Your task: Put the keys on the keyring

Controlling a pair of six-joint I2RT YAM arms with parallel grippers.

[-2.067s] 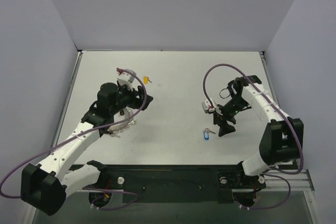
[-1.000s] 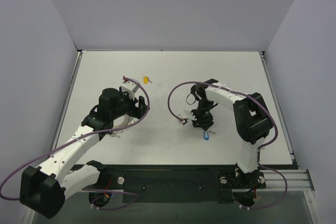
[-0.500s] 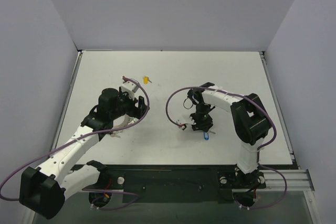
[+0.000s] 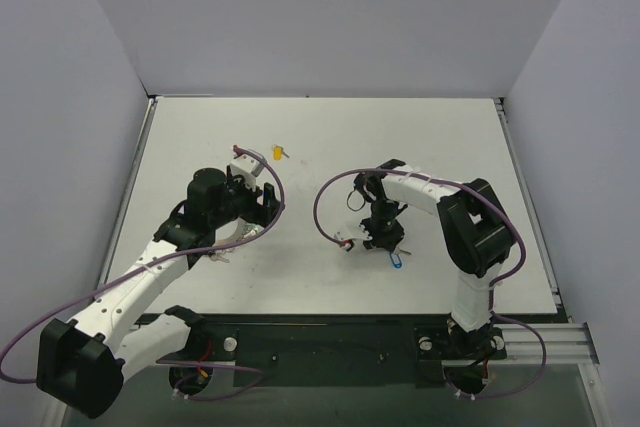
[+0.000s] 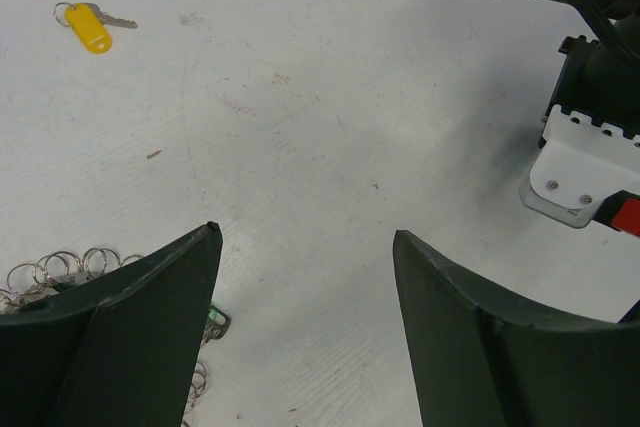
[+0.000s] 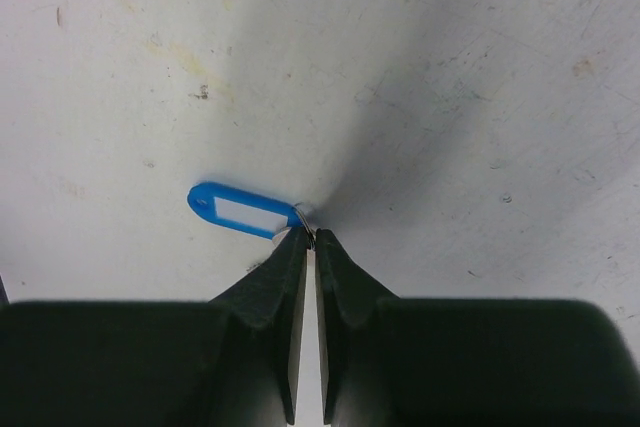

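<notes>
The blue key (image 6: pixel 240 212) lies flat on the white table, near the middle in the top view (image 4: pixel 395 258). My right gripper (image 6: pixel 310 237) points down at it and is shut, its tips pinching the small metal ring at the blue tag's end; the blade shows beside the tag. My left gripper (image 5: pixel 305 232) hangs open over bare table, seen at left of centre from above (image 4: pixel 262 209). The keyring (image 5: pixel 60 267), a loop of small silver rings, lies just beside its left finger, with a green key (image 5: pixel 215 319) peeking out there. A yellow key (image 5: pixel 88 27) lies farther back.
The right arm's white wrist bracket (image 5: pixel 575 172) shows at the right edge of the left wrist view. A purple cable (image 4: pixel 330 209) loops off the right arm. Grey walls close the table on three sides.
My right gripper's jaws have closed on the blue key's ring, and that arm has come down a good way over it. The left arm and the keyring have not moved.
</notes>
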